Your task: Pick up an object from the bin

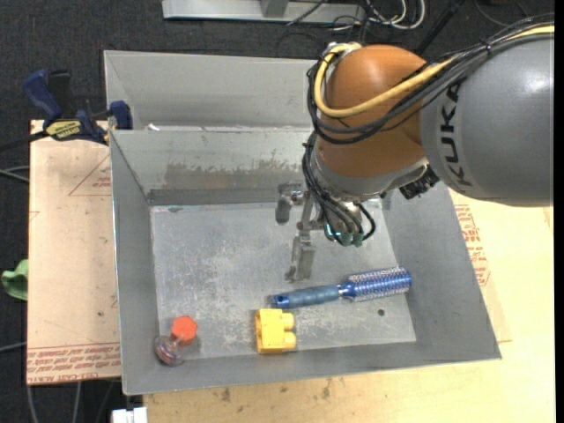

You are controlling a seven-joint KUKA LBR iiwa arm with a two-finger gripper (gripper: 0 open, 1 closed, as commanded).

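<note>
Gripper (301, 270), jaws impossible to judge, hangs near the handle tip of the blue hairbrush (352, 288), yellow toy block (275, 330) nearby, orange-capped clear thing (176, 338) well apart.

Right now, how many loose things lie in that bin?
3: a blue brush right of centre, a yellow block just below it, an orange-topped clear thing in the lower-left corner. The arm may hide others.

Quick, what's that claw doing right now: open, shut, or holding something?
The gripper: it cannot be told whether it is open or closed. It hangs close by the handle end of the blue brush.
</note>
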